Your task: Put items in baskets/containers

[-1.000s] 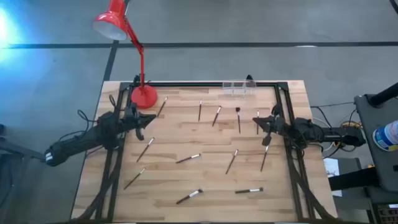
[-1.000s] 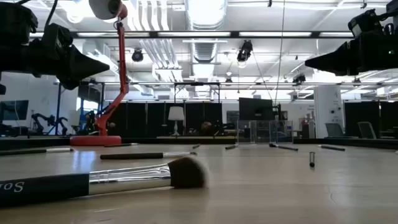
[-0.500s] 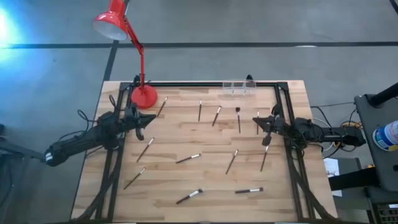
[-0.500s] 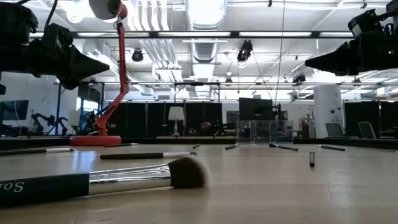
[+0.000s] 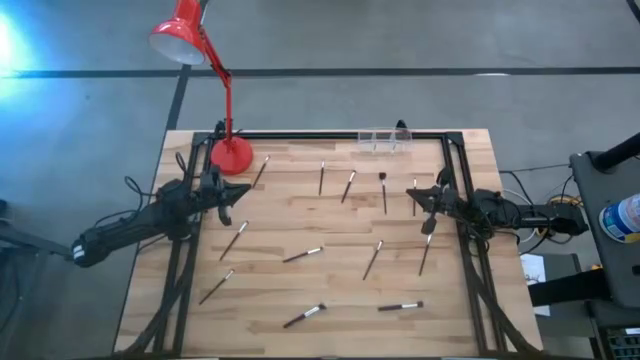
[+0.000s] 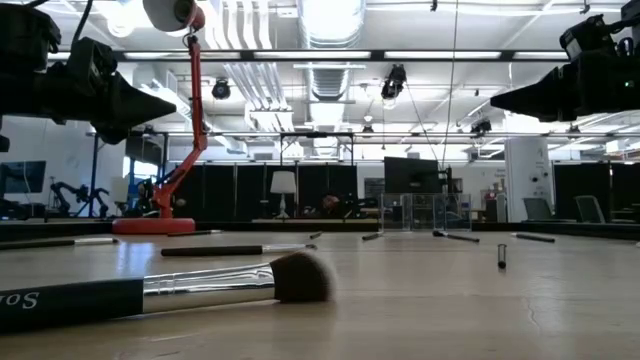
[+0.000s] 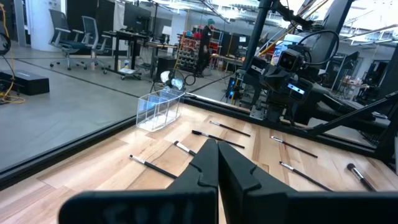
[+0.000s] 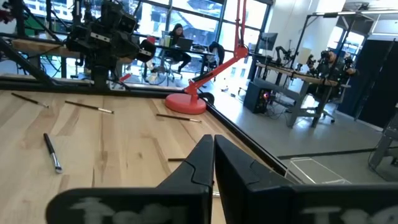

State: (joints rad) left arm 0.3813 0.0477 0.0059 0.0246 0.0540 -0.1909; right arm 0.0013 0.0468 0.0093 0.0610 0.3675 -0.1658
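The makeup brushes (image 5: 302,255) lie scattered flat across the wooden table (image 5: 330,315), none in the clear organiser (image 5: 378,141), which stands at the table's far edge, right of centre; a red desk lamp (image 5: 228,150) stands at the far left corner; the left gripper (image 5: 243,192) hovers above the table's left side, fingers pressed together and empty; the right gripper (image 5: 411,192) hovers above the right side, likewise closed on nothing.

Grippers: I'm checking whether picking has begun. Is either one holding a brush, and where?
Neither. The left gripper and right gripper are shut on nothing.
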